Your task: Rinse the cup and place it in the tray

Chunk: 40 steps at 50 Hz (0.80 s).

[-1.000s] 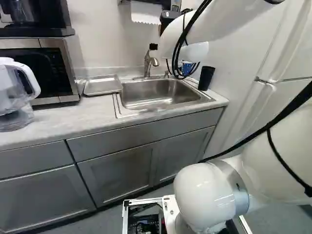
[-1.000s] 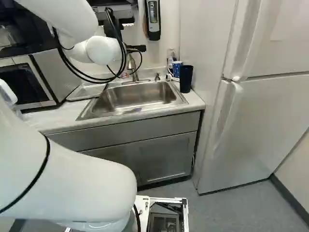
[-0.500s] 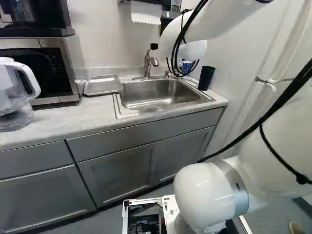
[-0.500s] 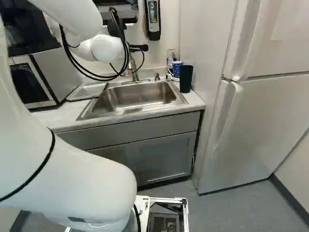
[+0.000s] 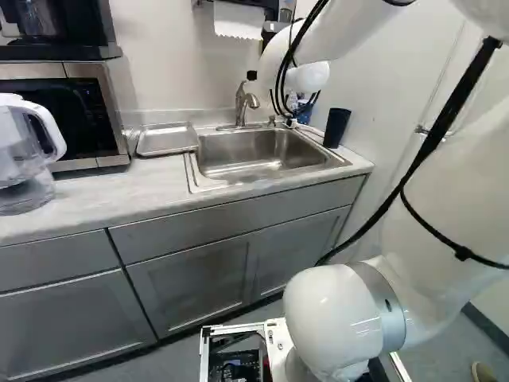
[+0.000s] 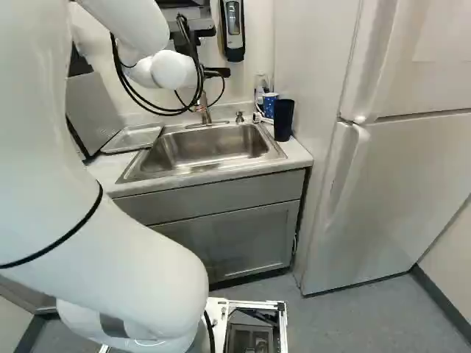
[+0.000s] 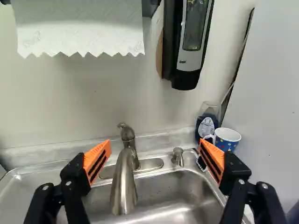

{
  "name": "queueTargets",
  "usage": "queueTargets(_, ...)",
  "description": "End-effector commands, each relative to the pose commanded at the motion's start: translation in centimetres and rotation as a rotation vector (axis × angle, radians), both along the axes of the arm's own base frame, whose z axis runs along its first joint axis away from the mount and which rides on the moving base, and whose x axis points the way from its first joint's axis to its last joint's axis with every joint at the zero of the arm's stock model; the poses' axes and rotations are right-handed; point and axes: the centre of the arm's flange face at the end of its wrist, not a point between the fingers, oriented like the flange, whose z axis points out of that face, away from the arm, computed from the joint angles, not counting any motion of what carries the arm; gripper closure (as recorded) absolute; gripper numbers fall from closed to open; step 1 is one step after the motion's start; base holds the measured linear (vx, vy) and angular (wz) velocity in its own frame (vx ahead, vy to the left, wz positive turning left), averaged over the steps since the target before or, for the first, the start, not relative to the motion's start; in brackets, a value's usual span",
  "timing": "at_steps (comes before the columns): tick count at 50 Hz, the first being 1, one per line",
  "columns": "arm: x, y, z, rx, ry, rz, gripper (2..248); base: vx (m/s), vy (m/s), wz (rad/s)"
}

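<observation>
Hovers by the sink (image 6: 210, 147) with fingers (image 7: 100, 156) spread wide, facing the faucet (image 7: 124, 182). Can spot a polka-dot mug (image 7: 226, 144) and dark tumbler (image 6: 283, 121) near the sink's right side, plus a shallow tray (image 5: 167, 139) just left of it.

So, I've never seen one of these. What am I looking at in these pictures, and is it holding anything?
The machine is one white robot arm on a moving base. Two pictures look ahead from behind the arm, one from each side, so both show the same counter. The third looks out from the wrist, along the black gripper. Its two orange-padded fingers stand open, holding nothing.

Set into the counter is a sink with a faucet. On one side lies a metal tray, with a microwave and a pitcher past it; on the other stand a tall dark cup and a spotted mug.
</observation>
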Motion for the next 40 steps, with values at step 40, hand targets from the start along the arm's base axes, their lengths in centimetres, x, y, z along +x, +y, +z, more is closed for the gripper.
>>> queueTargets(40, 7.8, 0.5, -1.0, -0.004, 0.105, 0.004, 3, 0.0, 0.0, 0.0)
